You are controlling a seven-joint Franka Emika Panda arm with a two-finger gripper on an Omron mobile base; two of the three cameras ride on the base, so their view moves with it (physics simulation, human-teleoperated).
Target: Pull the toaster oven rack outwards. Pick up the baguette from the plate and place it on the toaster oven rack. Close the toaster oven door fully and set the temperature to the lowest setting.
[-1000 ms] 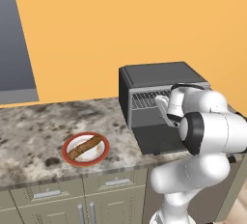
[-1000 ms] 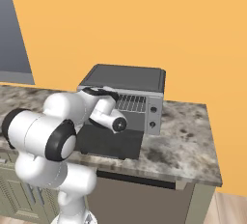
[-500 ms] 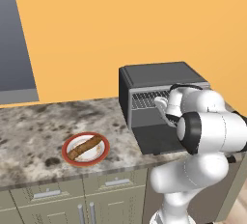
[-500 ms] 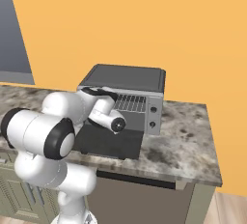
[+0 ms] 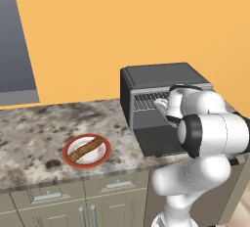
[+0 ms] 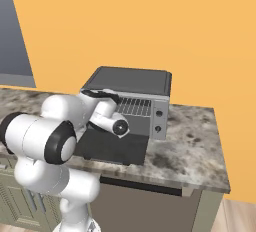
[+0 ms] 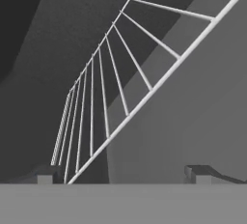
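Gripper (image 7: 120, 175), jaws apart, at the oven (image 5: 163, 77) mouth. The wire rack (image 7: 103, 92), stiff and light, is best pinched on its front bar, running toward 1 o'clock.

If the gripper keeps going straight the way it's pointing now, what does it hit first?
Most likely the rack: its front wire runs across just ahead of the open jaws of the gripper, inside the toaster oven. How close it is can't be told.

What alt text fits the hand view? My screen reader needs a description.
Close-up from the open gripper: the silver wire rack runs diagonally through the dark toaster oven cavity, its front bar slanting from upper right to lower left. Two dark fingertips rise at the bottom, spread wide, holding nothing.
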